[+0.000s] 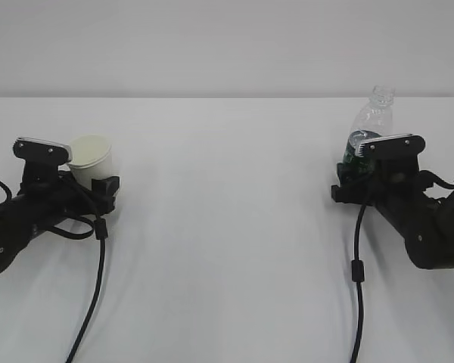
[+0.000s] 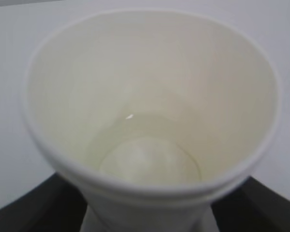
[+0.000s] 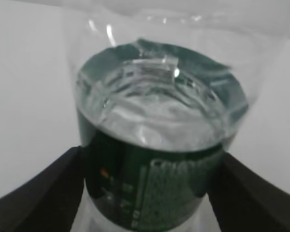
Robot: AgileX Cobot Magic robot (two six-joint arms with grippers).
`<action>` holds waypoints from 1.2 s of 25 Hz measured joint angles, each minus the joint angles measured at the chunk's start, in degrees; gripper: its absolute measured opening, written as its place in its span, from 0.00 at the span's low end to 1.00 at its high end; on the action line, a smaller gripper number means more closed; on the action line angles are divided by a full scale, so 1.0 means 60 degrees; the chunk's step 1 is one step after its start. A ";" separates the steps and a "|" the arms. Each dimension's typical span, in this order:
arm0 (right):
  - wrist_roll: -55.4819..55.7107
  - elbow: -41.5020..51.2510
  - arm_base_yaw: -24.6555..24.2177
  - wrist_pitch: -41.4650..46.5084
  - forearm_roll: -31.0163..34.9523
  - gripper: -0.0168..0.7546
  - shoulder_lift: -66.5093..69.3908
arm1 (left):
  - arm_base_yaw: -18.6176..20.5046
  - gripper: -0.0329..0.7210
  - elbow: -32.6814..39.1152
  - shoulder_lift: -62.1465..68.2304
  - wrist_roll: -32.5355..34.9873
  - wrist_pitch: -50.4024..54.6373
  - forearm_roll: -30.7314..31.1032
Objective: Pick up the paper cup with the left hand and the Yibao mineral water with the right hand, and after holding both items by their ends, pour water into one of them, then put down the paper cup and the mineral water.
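white table (image 1: 227, 227), left hand (image 1: 98, 185) clamped on paper cup (image 1: 91, 157), right hand (image 1: 356, 178) gripping half-hidden yibao mineral water (image 1: 371, 121)

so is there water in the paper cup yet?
Yes, a little. The left wrist view shows a shallow clear pool with a glint at the bottom of the paper cup; its upper walls look dry.

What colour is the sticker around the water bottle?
Dark green. The label on the bottle shows best in the right wrist view.

The Yibao mineral water (image 3: 154, 193) carries a dark green label with pale printing on it. The print is too blurred to read. No other writing shows.
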 joint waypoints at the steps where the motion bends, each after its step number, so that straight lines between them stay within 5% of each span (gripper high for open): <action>1: 0.0000 0.0048 -0.0024 0.0000 0.0000 0.79 0.0000 | 0.0000 0.76 0.0000 -0.0041 0.0000 0.0076 -0.0004; 13: 0.0000 0.1043 -0.0024 -0.0078 -0.0020 0.79 -0.0990 | 0.0000 0.76 0.0302 -0.0787 0.0000 0.1169 0.0064; 30: 0.0014 0.3738 -0.0024 -0.1163 -0.0263 0.79 -0.2994 | 0.0000 0.76 0.3080 -0.2673 0.0000 -0.0148 -0.0246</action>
